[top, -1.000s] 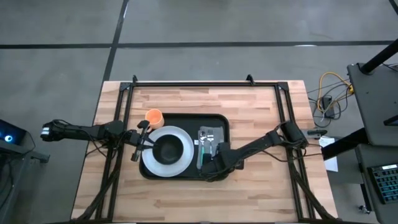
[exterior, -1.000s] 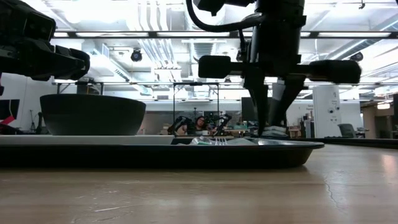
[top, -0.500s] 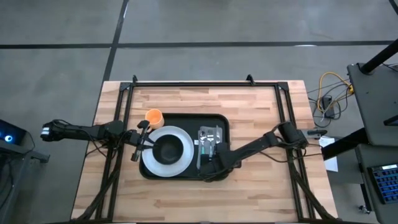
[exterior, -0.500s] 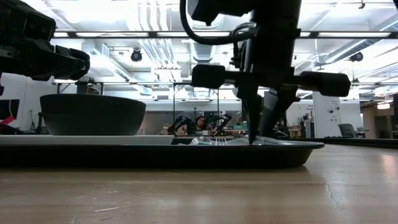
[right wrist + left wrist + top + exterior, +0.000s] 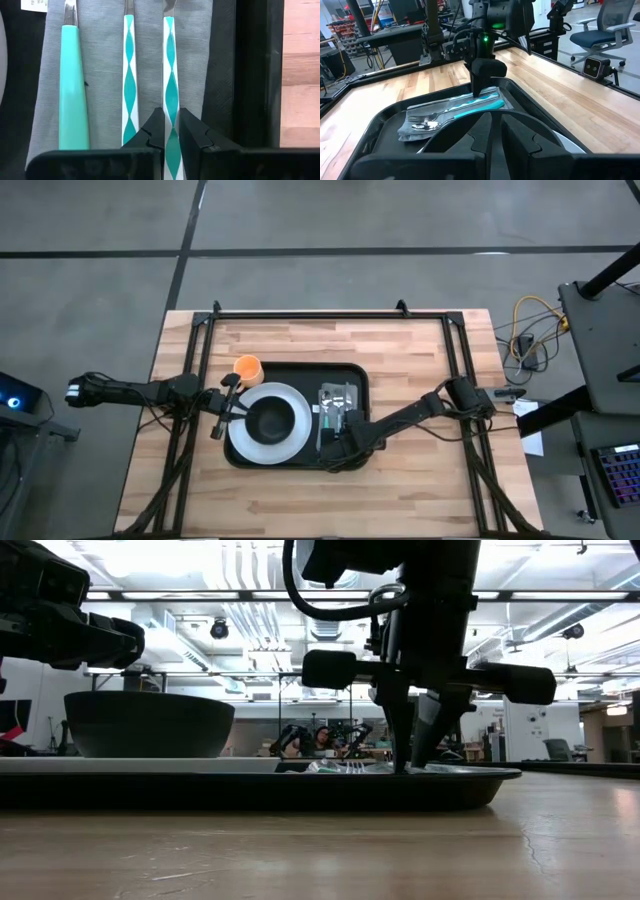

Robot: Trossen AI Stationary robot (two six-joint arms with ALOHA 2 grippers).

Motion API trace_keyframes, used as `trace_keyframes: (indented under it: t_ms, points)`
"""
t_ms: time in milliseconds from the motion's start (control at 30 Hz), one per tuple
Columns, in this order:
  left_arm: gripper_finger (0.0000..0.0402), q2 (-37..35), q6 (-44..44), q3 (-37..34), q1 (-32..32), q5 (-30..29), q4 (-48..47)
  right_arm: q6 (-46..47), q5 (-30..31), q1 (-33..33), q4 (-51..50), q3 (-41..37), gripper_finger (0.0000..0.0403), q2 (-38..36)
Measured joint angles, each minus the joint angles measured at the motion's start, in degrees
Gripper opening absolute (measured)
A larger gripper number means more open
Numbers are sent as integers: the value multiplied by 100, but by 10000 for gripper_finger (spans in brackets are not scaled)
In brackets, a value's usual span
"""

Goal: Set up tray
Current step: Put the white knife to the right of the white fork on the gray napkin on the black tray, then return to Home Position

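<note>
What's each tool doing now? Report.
Left tool: shut, empty, by the bowl.
Right tool: shut on a patterned teal utensil handle.

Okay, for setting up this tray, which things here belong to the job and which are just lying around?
Part of the job:
black tray
white plate
dark bowl
grey napkin
three teal-handled utensils
orange cup on the tray
right gripper, shut on the rightmost utensil handle
left gripper, at the plate

Lying about:
cables off the table

Bright ceiling lights backlight dark, silhouetted low view.
</note>
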Motion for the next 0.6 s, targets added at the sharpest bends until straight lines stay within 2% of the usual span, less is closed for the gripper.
trace_keyframes:
  t_ms: [133, 433, 600]
  points:
    - [22, 0, 0, 0, 0, -2, -2, 0, 2, -11, 19, 0, 23, 0]
    - [22, 0, 0, 1, 0, -2, 0, 0, 15, -28, 53, -2, 82, 0]
    - [22, 0, 0, 0, 0, -1, 0, -2, 15, -28, 74, -2, 90, 0]
